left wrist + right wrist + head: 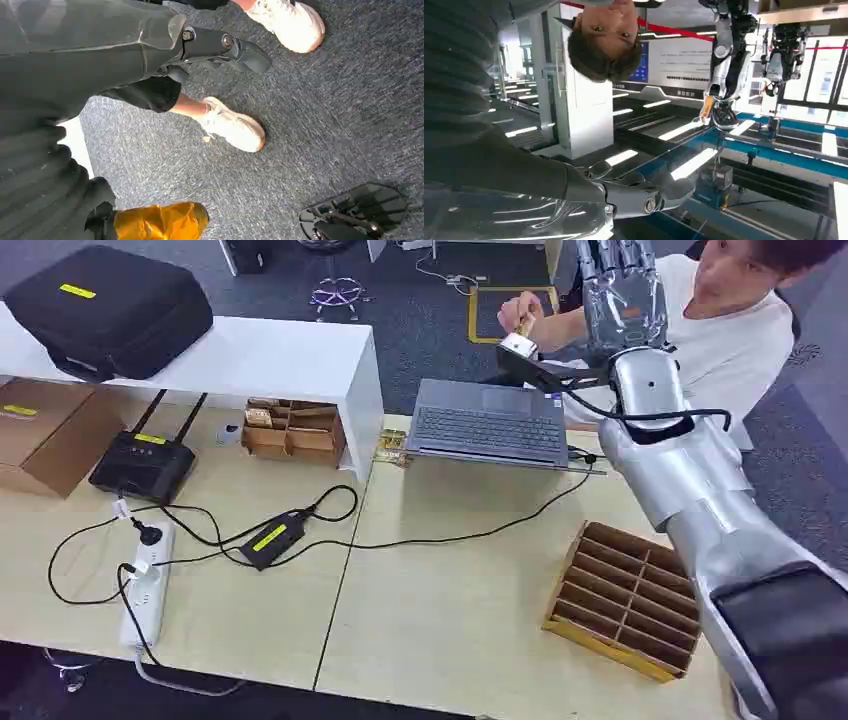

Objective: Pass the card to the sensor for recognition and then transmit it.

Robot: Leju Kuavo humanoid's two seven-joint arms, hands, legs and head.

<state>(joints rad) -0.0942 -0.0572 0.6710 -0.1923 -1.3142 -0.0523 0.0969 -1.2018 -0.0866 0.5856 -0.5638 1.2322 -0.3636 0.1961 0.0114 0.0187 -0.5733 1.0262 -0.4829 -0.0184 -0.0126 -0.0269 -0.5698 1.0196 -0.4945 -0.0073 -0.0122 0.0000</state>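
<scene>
Head view: person's hand pinches card beside right hand's fingers.

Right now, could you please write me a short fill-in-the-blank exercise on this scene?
1. The card is held by a ___.
2. The laptop has its lid ___.
3. The router is coloured ___.
Missing words: person; open; black.
</scene>
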